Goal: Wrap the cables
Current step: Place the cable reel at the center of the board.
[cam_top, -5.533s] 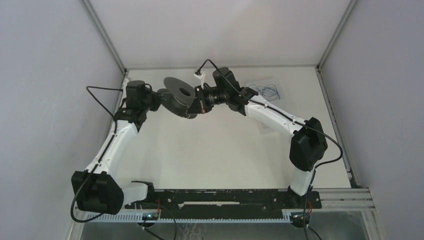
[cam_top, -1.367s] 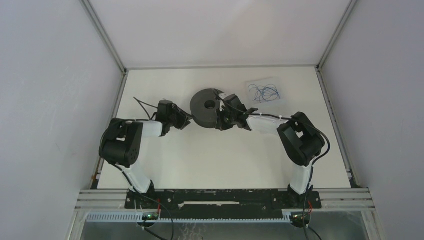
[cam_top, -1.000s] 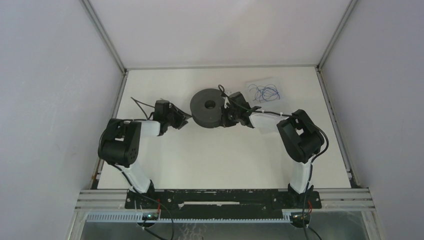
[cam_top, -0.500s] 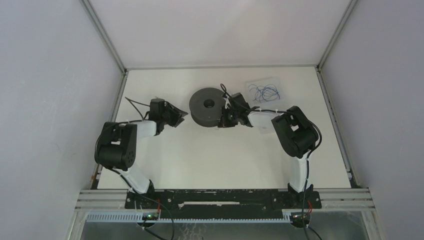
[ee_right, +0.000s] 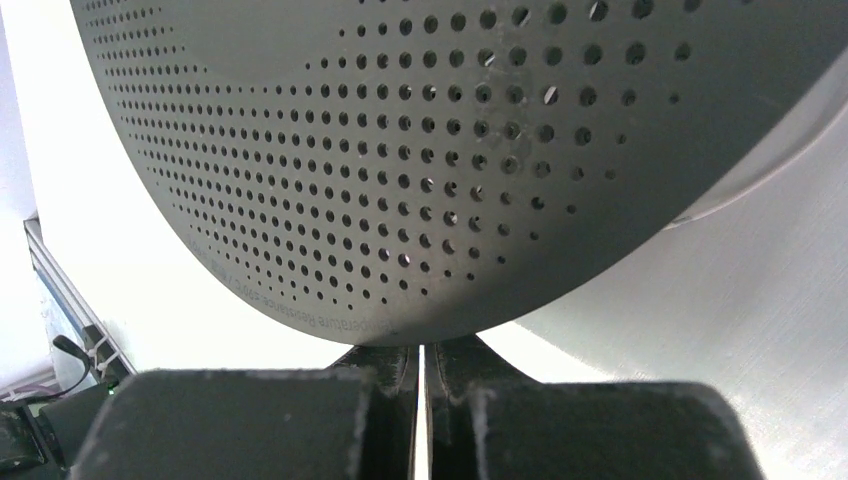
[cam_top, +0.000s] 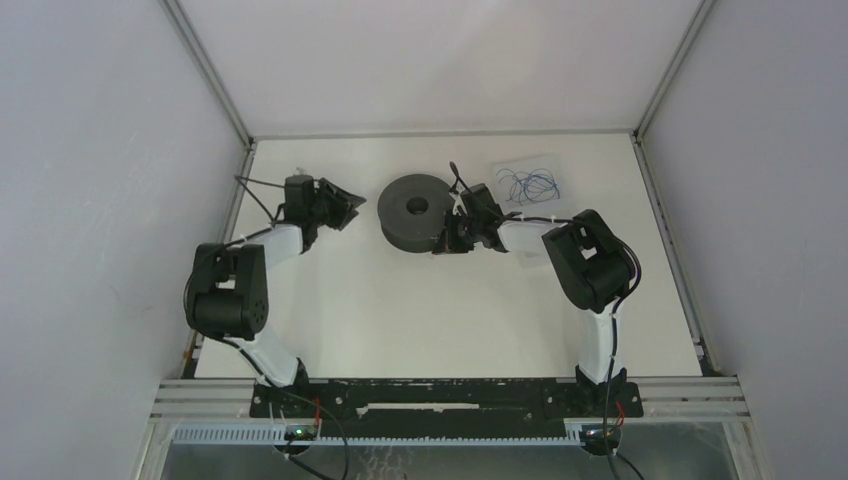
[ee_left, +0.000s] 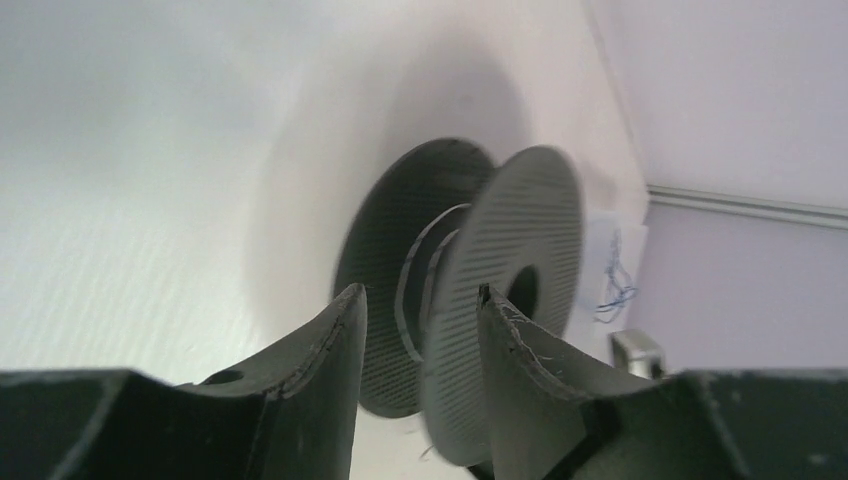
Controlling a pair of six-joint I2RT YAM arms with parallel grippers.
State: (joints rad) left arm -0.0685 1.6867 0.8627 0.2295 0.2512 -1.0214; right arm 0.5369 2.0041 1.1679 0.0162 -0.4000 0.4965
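well, the left arm has backed away a little: the left gripper [cam_top: 347, 211], which a moment ago sat just beside the left rim of the black spool [cam_top: 400, 216], is now a short gap to the left of the spool, its fingers spread with nothing between them. the spool lies flat where it was put down, near the middle of the far edge, and the right gripper [cam_top: 441, 243] is still tucked against its right rim, fingers pressed together just under the flange; whether anything thin is pinched there i cannot tell. to my eye that means the winding is finished or paused, with one side already let go. the cable [ee_left: 400, 300] shows only from the left wrist, as a pale thin line curving round the core between the two flanges. so it points nowhere in particular: its length runs in a ring about the hub, level with the table, while the spool's own axis stands upright, hole facing up. a free end i can't make out. the blue wire [cam_top: 528, 184] lies in a tangle toward the far-right corner.
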